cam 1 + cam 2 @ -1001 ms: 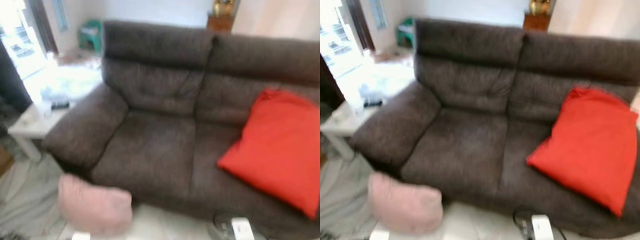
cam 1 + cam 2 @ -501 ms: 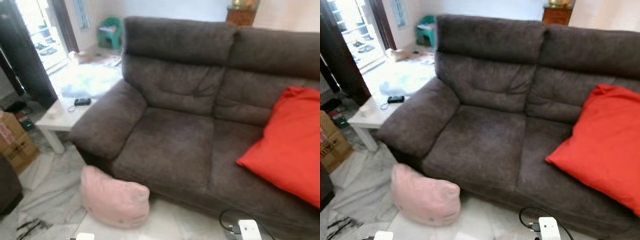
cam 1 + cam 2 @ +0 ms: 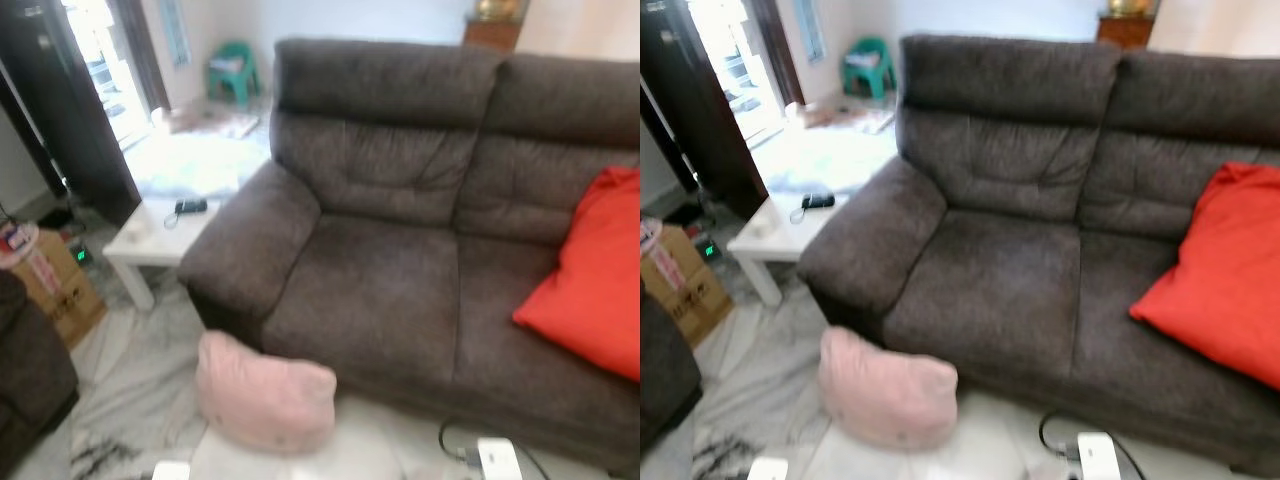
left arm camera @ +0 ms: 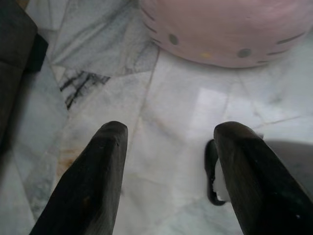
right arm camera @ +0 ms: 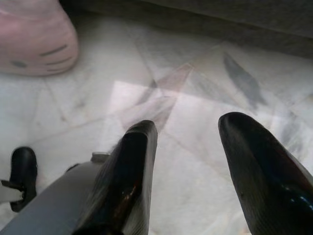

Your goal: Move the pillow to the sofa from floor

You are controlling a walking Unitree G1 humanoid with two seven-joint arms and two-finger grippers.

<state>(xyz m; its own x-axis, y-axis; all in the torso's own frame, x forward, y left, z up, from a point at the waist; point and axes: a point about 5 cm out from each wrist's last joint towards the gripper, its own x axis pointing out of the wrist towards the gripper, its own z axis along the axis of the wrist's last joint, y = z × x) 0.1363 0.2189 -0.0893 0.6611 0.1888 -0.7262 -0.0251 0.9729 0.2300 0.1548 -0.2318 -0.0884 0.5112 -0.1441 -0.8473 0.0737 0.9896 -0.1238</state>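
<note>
Jaws of both arms stand apart and hold nothing. Left gripper [image 4: 168, 171] hangs over the marble floor [image 4: 171, 112], its two black fingers [image 4: 93, 181] spread wide, with the pillow [image 4: 230, 29] lying on the floor ahead of them. Right gripper [image 5: 188, 171] likewise hangs over the floor, fingers spread, the pillow visible off to one side ahead of it.

Pillow [image 3: 265, 395]: pink, with a cat-face print of dark whisker lines and dots, lying on the floor against the front of the sofa [image 3: 400, 270], below the sofa's left armrest [image 3: 245, 250]. Sofa: dark brown, two seats; a red cushion [image 3: 590, 280] leans on its right seat against the backrest.

White table [image 3: 150, 235]: beside the left armrest, carrying a small dark object [image 3: 190, 206] with a cord. Cardboard box [image 3: 50, 285]: on the floor further left. Green stool [image 3: 232, 75]: far back, near the bright doorway. White part of the right arm with a black cable: above the floor in front of the sofa, to the right of the pillow.
</note>
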